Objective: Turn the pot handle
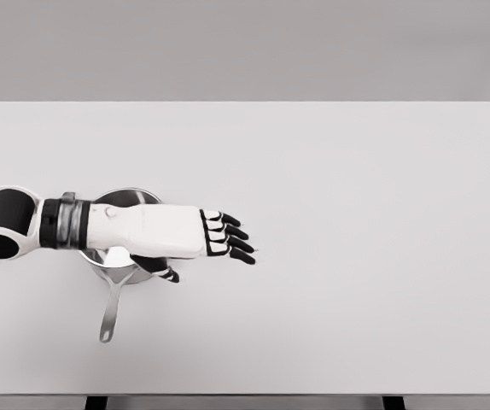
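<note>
A small steel pot (124, 200) sits on the white table at the left, mostly covered by my left hand. Its long metal handle (110, 309) points toward the near edge of the table. My left hand (228, 239) lies flat above the pot, palm down, fingers stretched out to the right past the pot's rim. The thumb (161, 269) hangs down by the pot's right side. The hand is open and holds nothing. My right arm does not show.
The white table (356, 239) spreads wide to the right and back. Its near edge runs along the bottom of the view, close below the handle's tip.
</note>
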